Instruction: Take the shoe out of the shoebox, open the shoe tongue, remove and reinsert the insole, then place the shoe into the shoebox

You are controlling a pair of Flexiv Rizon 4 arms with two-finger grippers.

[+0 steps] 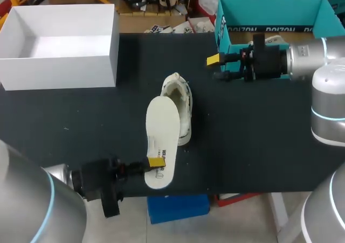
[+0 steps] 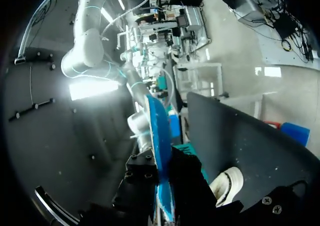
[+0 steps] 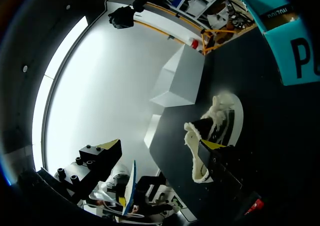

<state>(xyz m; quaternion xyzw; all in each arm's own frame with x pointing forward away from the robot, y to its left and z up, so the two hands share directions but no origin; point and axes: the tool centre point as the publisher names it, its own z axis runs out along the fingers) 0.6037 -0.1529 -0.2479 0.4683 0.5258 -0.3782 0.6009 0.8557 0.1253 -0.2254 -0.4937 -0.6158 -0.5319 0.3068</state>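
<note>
The cream low sneaker looks like soft cloth with a fuzzy lining. The off-white oval insole is smooth matt foam. The black surface is matt. The teal shoebox is plain card.

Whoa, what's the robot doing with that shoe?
A white shoe lies on the black table, outside the teal shoebox. The left end effector is pinching one end of the insole, which is out of the shoe and held next to it. The right end effector is open and holds nothing, over near the shoebox.
</note>
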